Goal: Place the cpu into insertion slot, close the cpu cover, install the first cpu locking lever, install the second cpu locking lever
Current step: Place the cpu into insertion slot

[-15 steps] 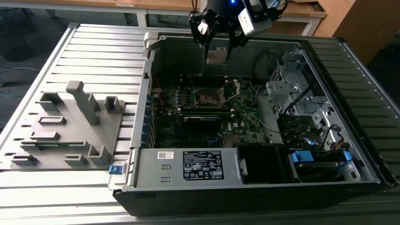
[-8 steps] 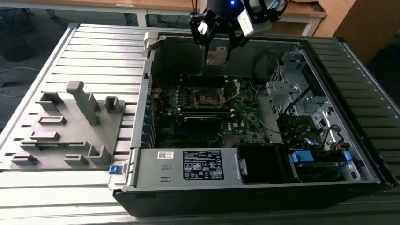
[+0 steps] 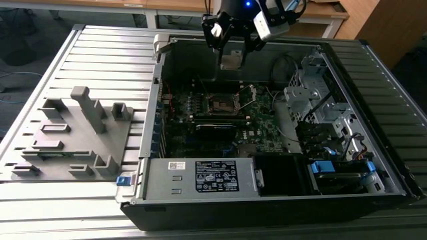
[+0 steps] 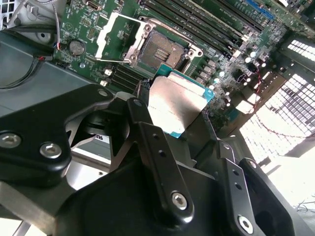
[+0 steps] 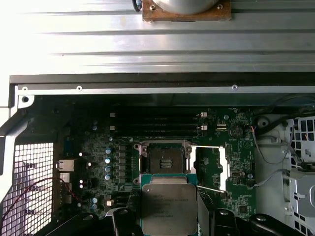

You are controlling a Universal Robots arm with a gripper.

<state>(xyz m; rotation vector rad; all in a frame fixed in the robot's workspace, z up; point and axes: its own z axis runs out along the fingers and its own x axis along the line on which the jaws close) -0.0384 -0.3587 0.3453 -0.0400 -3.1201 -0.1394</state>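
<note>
Above computer case (image 3: 267, 212), gripper (image 3: 231, 56) jaws clamped on cpu (image 5: 165, 206) edges, cpu held high over bare socket (image 5: 166, 160); cpu cover (image 5: 223, 167) flipped open. Risk: tilted or misrotated cpu damages socket; thin edge grip may slip.

Cpu (image 4: 174, 96): small flat square chip with a dull grey metal face and a green-edged board. Clamped edge-on between the fingers of the pincer (image 4: 176, 118). Hangs in the air above the motherboard, clear of it, roughly level.

Insertion slot (image 5: 165, 160): dark square socket, bare, contact field exposed. In the first wrist view the cpu sits just beside it, not over it.

Cpu cover (image 5: 212, 167): thin silvery frame with a large square cut-out, swung open to one side of the slot, hinged at its edge.

Locking lever (image 4: 110, 61): thin wire rod, lying unlatched by the open cover.
</note>
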